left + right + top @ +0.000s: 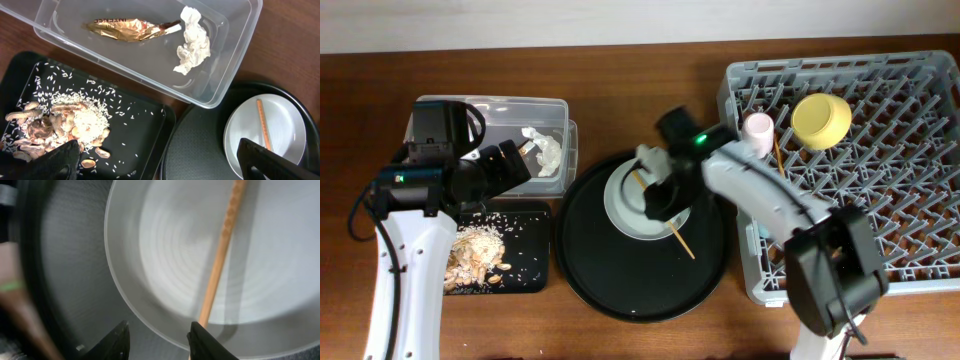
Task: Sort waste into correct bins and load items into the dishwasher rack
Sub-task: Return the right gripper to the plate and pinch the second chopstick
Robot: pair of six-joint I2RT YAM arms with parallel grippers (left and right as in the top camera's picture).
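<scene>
The pale plate (625, 205) lies on the round black tray (590, 260) with one wooden chopstick (672, 232) slanting across it. My right gripper (663, 198) hovers low over the plate (200, 245), jaws partly open and empty; the chopstick (221, 260) runs just beside one fingertip (204, 341). My left gripper (165, 167) hangs wide open above the black bin tray (135, 125), holding nothing. Tan food scraps (60, 122) lie in that tray. The clear tub (220, 95) holds the gold wrapper (127, 29) and white tissue (192, 42). In the grey rack (910, 190) sit the yellow bowl (820, 120), pink cup (757, 125) and another chopstick (778, 155).
The round black tray sits mid-table between the bins on the left and the rack on the right. My right arm (770, 200) stretches from the rack's near-left corner across to the plate. The left arm (410, 250) stands beside the scrap tray.
</scene>
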